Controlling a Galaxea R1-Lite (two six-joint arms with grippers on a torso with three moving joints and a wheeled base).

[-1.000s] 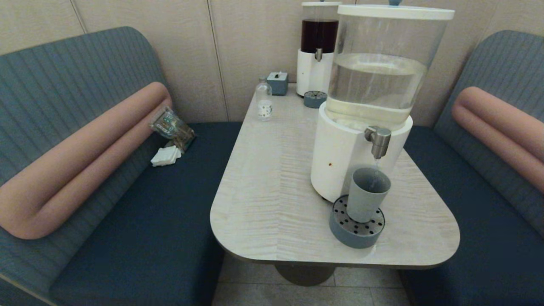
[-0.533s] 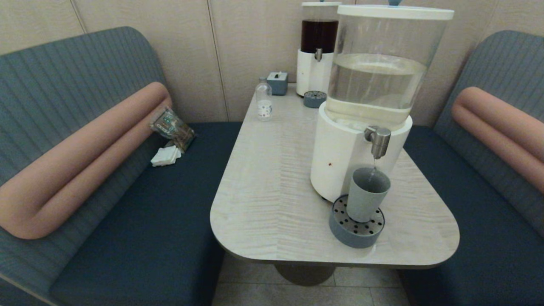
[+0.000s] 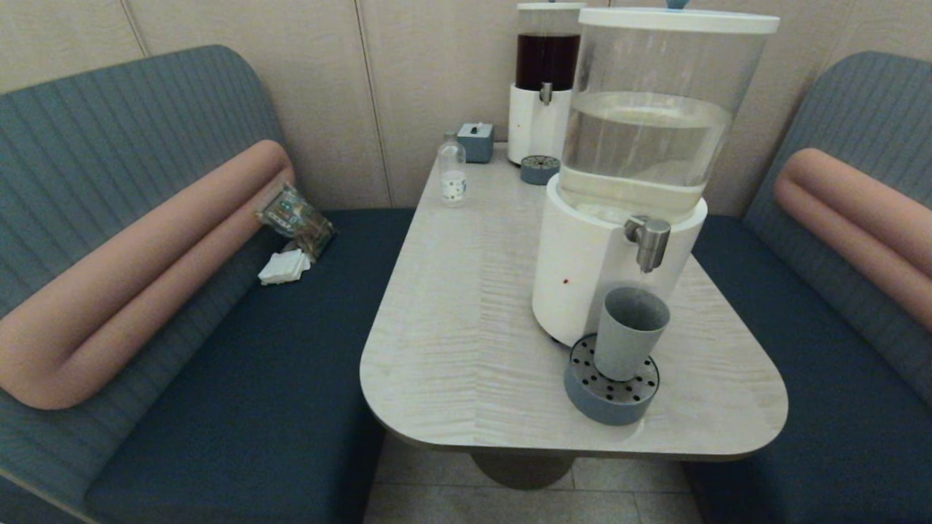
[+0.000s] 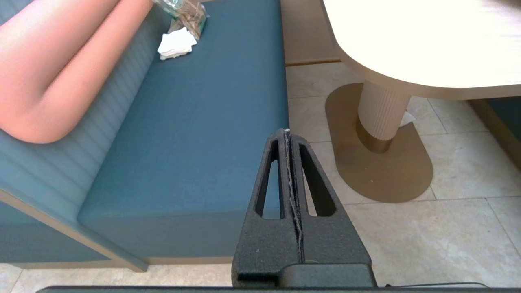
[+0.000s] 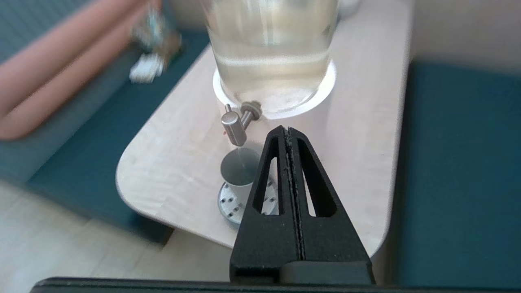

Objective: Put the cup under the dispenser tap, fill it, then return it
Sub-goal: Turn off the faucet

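Observation:
The grey-blue cup (image 3: 630, 335) stands upright on the round perforated drip tray (image 3: 608, 409), directly below the steel dispenser tap (image 3: 648, 241) of the big white-based dispenser (image 3: 579, 276). From the right wrist view, a thin trickle runs from the tap (image 5: 234, 127) into the cup (image 5: 239, 169). My right gripper (image 5: 287, 129) is shut and empty, held above and back from the cup on its near right. My left gripper (image 4: 287, 131) is shut and empty, parked low over the floor beside the left bench. Neither arm shows in the head view.
At the table's far end are a smaller dark-liquid dispenser (image 3: 545, 87), its small tray (image 3: 539, 169), a clear bottle (image 3: 452, 175) and a grey box (image 3: 475, 140). Packets (image 3: 295, 215) and napkins (image 3: 284, 267) lie on the left bench. The drip tray sits near the table's front edge (image 3: 582, 447).
The stream from the tap into the cup has thinned and hardly shows in the head view now. The cup has not moved.

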